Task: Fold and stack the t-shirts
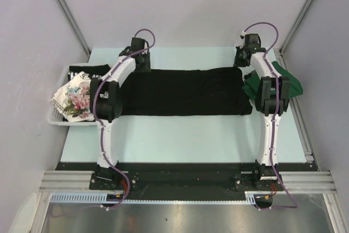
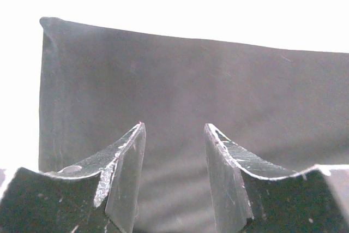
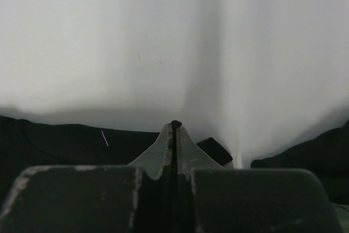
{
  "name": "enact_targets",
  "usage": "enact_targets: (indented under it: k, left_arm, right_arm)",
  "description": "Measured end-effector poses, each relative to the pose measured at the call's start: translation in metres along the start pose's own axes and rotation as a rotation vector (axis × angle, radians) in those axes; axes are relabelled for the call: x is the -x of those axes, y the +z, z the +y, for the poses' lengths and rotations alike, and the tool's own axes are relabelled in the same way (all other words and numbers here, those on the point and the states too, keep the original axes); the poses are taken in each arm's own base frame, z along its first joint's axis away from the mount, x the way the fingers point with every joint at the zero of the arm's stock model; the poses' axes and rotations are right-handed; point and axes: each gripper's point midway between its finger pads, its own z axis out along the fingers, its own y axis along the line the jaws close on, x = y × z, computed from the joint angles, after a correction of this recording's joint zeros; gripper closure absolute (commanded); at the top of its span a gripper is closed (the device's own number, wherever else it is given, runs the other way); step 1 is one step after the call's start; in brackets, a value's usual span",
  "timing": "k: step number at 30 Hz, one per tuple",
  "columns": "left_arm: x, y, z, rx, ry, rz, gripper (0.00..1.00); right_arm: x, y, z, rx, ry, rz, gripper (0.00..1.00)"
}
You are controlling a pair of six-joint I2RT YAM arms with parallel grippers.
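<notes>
Basket (image 1: 56,118) first, at the table's (image 1: 180,135) left edge: it holds the floral shirt (image 1: 73,99) and the lettered shirt (image 1: 87,72), both crumpled and not yet folded.

Just right of it, the left gripper (image 1: 143,57) sits over the far-left corner of the black shirt (image 1: 185,91). In its wrist view the fingers stand apart with nothing between them. Dark cloth fills the space under and ahead of them, and the shirt's corner lies up and to the left of the tips.

The black shirt lies flat as one long band across the middle of the table. Its long axis runs left to right, from one arm to the other.

At its far-right corner is the right gripper (image 1: 244,55). Its fingers are pressed together, and I can see black cloth caught between the tips. The rest of the shirt's far edge lies just below and behind them, with bare table ahead.

Beyond the right arm, the green shirt (image 1: 289,83) lies bunched at the table's right edge, touching or just beside the band's end.

Each gripper is nearest its own end of the band's far edge. The next fold probably turns on that pairing: the left has only to drop and pinch, while the right already grips the cloth.
</notes>
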Motion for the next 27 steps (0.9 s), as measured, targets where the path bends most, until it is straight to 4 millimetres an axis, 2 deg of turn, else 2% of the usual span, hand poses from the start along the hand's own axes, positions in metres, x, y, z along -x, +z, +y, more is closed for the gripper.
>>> enact_targets:
  k: [4, 7, 14, 21, 23, 27]
  left_arm:
    - [-0.004, 0.027, 0.024, 0.078, -0.046, 0.021, 0.46]
    - [-0.01, 0.04, 0.047, 0.141, -0.083, 0.043, 0.46]
    - [0.004, 0.05, 0.083, 0.2, -0.13, 0.028, 0.45]
    - [0.025, 0.051, 0.08, 0.166, -0.07, -0.035, 0.38]
    - [0.032, 0.053, 0.078, 0.156, -0.058, -0.054, 0.34]
    - [0.041, 0.063, 0.077, 0.15, -0.061, -0.077, 0.33]
  right_arm:
    - [-0.013, 0.001, -0.001, 0.002, 0.004, 0.034, 1.0]
    - [-0.017, -0.003, 0.0, 0.004, 0.006, 0.047, 1.0]
    - [-0.011, -0.015, 0.003, 0.015, 0.004, 0.033, 1.0]
    - [-0.01, -0.016, 0.005, 0.022, 0.003, 0.032, 1.0]
    - [-0.011, -0.016, 0.009, 0.025, -0.001, 0.035, 1.0]
    - [-0.014, -0.016, 0.012, 0.028, -0.005, 0.045, 1.0]
